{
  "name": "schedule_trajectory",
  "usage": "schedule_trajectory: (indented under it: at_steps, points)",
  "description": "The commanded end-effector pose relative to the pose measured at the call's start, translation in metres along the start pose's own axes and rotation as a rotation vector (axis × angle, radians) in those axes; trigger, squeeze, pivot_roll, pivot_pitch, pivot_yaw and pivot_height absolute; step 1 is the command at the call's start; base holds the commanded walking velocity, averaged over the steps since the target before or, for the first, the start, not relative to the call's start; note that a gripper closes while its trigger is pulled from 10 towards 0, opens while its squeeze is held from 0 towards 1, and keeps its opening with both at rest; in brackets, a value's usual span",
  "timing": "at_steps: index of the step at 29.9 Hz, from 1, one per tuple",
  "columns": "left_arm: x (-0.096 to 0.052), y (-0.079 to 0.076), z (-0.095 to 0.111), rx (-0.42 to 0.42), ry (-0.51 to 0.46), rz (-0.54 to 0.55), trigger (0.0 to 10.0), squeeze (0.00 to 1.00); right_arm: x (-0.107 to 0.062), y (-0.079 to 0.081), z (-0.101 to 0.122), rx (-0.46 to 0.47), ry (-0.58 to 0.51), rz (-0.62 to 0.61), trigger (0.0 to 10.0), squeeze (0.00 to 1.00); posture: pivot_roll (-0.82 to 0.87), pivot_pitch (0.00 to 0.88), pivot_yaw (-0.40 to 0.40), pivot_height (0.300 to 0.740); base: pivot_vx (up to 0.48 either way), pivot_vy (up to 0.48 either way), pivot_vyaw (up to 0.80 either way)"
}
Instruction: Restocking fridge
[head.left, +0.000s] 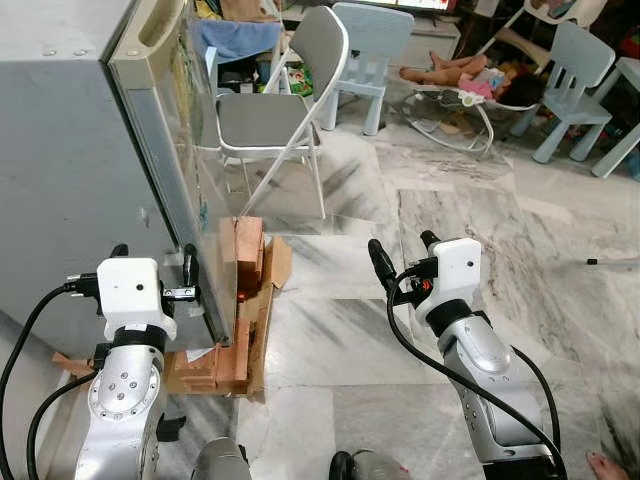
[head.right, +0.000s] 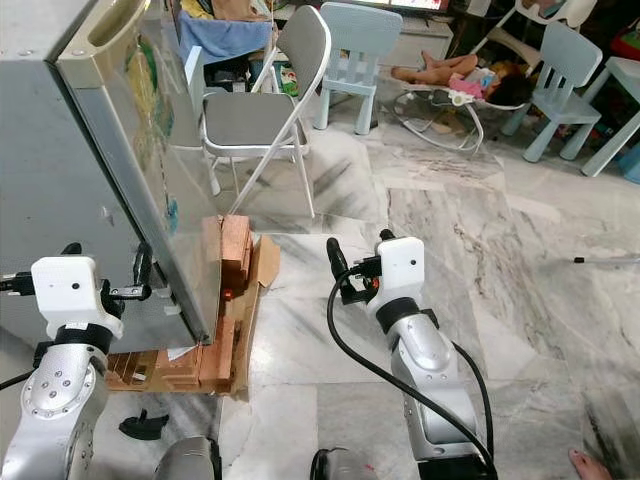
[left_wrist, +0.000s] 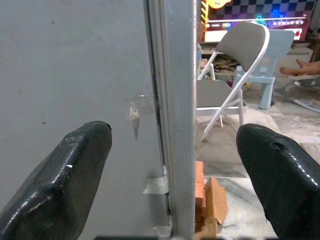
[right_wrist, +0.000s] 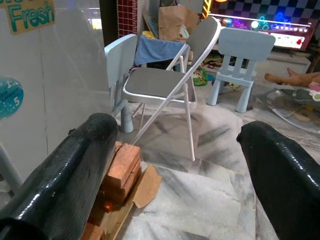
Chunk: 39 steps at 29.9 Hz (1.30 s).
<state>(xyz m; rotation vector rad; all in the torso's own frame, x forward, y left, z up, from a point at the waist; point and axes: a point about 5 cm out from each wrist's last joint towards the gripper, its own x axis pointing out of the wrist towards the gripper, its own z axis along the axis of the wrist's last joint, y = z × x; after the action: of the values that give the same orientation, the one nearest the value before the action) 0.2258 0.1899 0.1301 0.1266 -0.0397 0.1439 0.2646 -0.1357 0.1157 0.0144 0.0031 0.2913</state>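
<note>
Matt grey metal fridge (head.left: 60, 150) (taped); glossy marble floor (head.left: 450, 240); rough bricks (head.left: 245, 260).

One grey fridge (head.left: 60, 150) stands on one stack of bricks (head.left: 245, 300) over one sheet of cardboard (head.left: 275, 265). One grey folding chair (head.left: 285, 100) stands nearby, with three pale blue children's chairs (head.left: 370, 50) behind. One small child lies in one bouncer (head.left: 450, 110). Two grippers: the left gripper (head.left: 153, 258) and the right gripper (head.left: 402, 248).

fridge (head.left: 60, 150) left; bricks (head.left: 245, 300) beside door; chair (head.left: 275, 115) behind
</note>
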Motion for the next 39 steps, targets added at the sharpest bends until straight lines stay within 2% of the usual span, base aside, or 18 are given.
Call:
schedule_trajectory:
  at_steps: [1,23,33,36,39]
  points:
    - [-0.0006,-0.0011,-0.0030,0.001,0.012,-0.014,10.0,0.00,-0.0022,-0.0057,-0.0020,-0.002,0.004,-0.021,10.0,0.00,0.16,0.030,-0.073,0.740,0.000,0.000,0.00]
    - [0.0015,-0.0069,0.0008,-0.012,-0.019,-0.070,10.0,0.00,-0.0055,-0.0043,-0.0044,0.017,0.013,-0.024,10.0,0.00,0.15,0.051,-0.071,0.740,0.000,0.000,0.00]
    - [0.0018,-0.0101,0.0000,-0.020,-0.021,-0.094,10.0,0.00,-0.0071,-0.0040,-0.0044,0.023,0.015,-0.020,10.0,0.00,0.15,0.056,-0.070,0.740,0.273,0.000,-0.08]
    - [0.0022,-0.0110,-0.0001,-0.021,-0.023,-0.100,10.0,0.00,-0.0068,-0.0027,-0.0059,0.041,0.030,-0.016,10.0,0.00,0.15,0.057,-0.071,0.740,0.339,0.000,-0.80]
    - [0.0024,-0.0110,-0.0002,-0.022,-0.024,-0.099,10.0,0.00,-0.0068,-0.0028,-0.0033,0.007,0.009,-0.016,10.0,0.00,0.15,0.058,-0.072,0.740,0.337,0.000,-0.27]
